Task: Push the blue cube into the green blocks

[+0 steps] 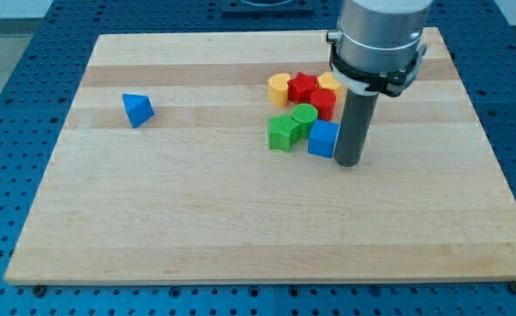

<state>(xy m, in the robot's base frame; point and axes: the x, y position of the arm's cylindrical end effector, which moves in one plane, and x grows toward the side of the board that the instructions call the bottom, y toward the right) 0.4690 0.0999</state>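
Observation:
A blue cube [323, 139] sits right of centre on the wooden board [197, 219]. It touches a green round block [304, 117] at its upper left, and a green star-shaped block [283, 133] lies just to its left. My tip [347, 163] is at the cube's right side, touching or nearly touching it. The dark rod rises from there to the arm's grey end at the view's top.
Behind the green blocks lies a cluster: a yellow block [279, 89], a red star block [304, 86], a red block [324, 103] and a second yellow block [330, 82]. A blue triangular block [138, 110] lies alone at the left.

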